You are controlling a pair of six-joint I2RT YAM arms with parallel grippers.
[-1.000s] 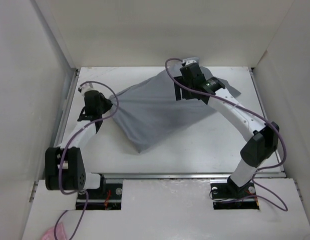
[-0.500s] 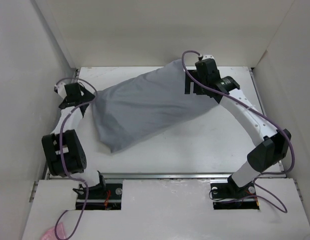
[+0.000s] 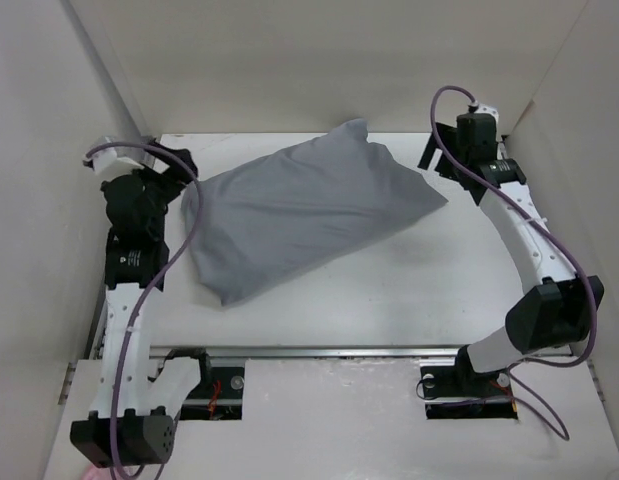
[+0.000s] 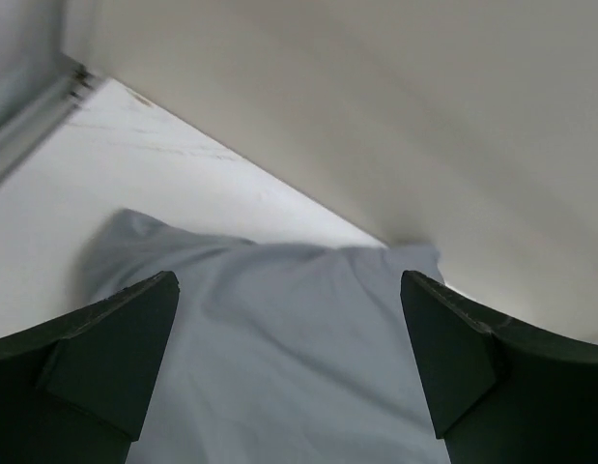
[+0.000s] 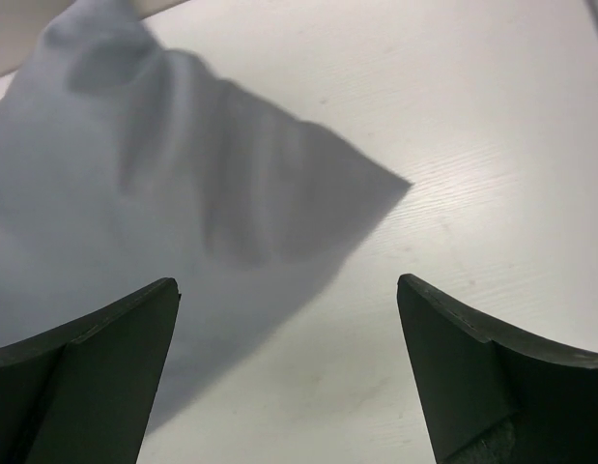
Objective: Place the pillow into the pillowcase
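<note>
At the left, the left gripper (image 4: 287, 290) hangs raised near the left edge of the table (image 3: 439, 280), its fingers spread wide and closed on nothing. Its wrist view looks down between them onto grey cloth.

That cloth is the pillowcase (image 3: 299, 215), which lies on the table between the two arms. It runs on a slant from a near-left corner up to a far-right corner close to the back wall. It is plump and rounded, with soft wrinkles. We cannot see the pillow itself, and the swollen shape suggests it may be inside the case.

At the right, the right gripper (image 5: 287, 290) is lifted over the far right of the table, just beyond the case's pointed right corner. Its fingers are likewise wide apart and hold nothing.
</note>
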